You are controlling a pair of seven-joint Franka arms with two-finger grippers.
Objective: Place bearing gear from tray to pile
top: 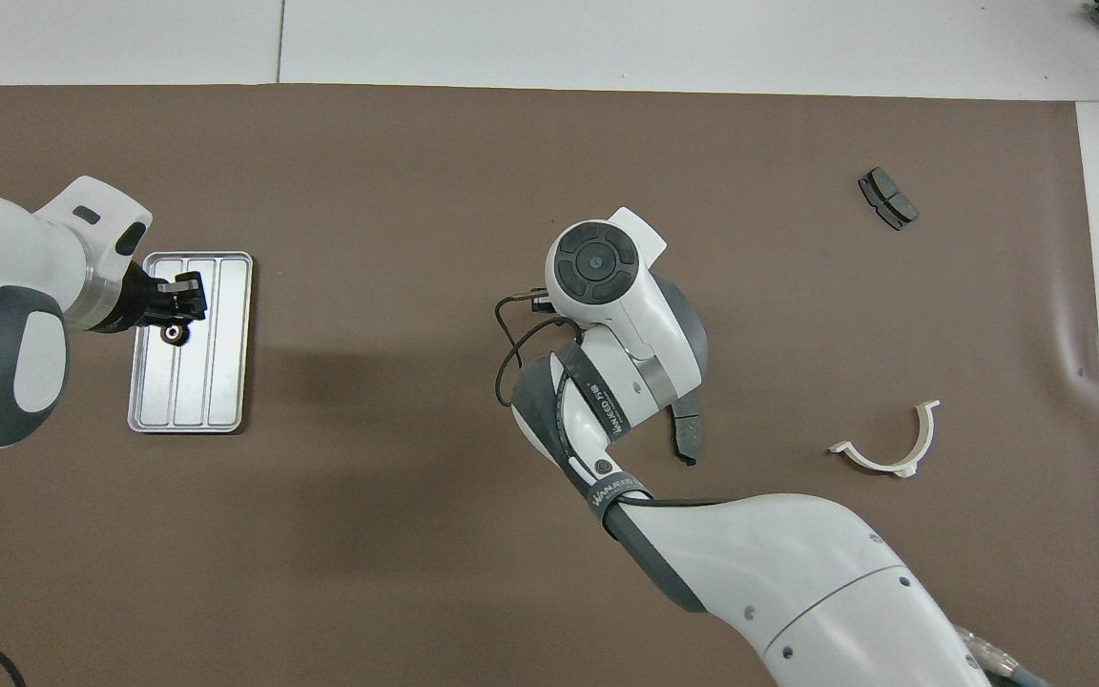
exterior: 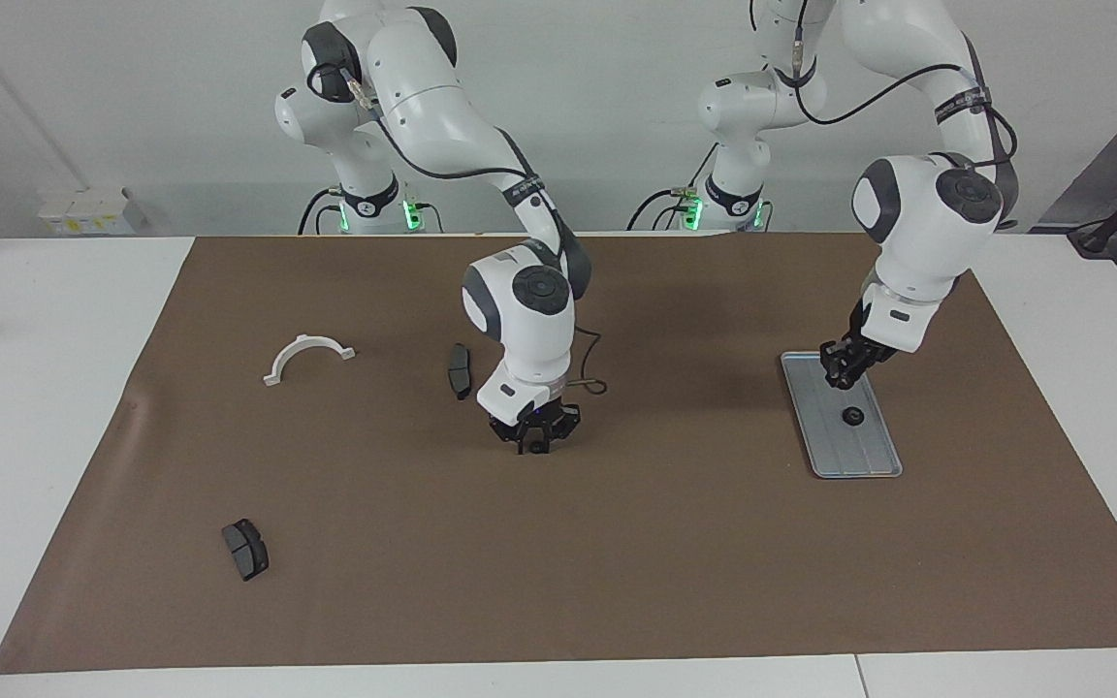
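Note:
The silver-grey tray point(exterior: 877, 456) point(top: 225, 382) lies on the brown mat toward the left arm's end of the table. One small black round gear point(exterior: 852, 417) point(top: 173, 332) lies on it, near its middle. My left gripper point(exterior: 845, 366) point(top: 183, 296) hangs high above the tray, well clear of the gear. My right gripper point(exterior: 536, 438) is low over the bare mat in the middle of the table; in the overhead view its own wrist hides it. No cluster of gears shows anywhere.
A curved dark brake pad point(exterior: 460, 370) point(top: 686, 431) lies beside the right wrist, nearer to the robots. A dark grey grooved brake pad point(exterior: 245, 549) point(top: 887, 197) lies farther out toward the right arm's end. A white half-ring bracket point(exterior: 306, 357) point(top: 893, 448) lies there too.

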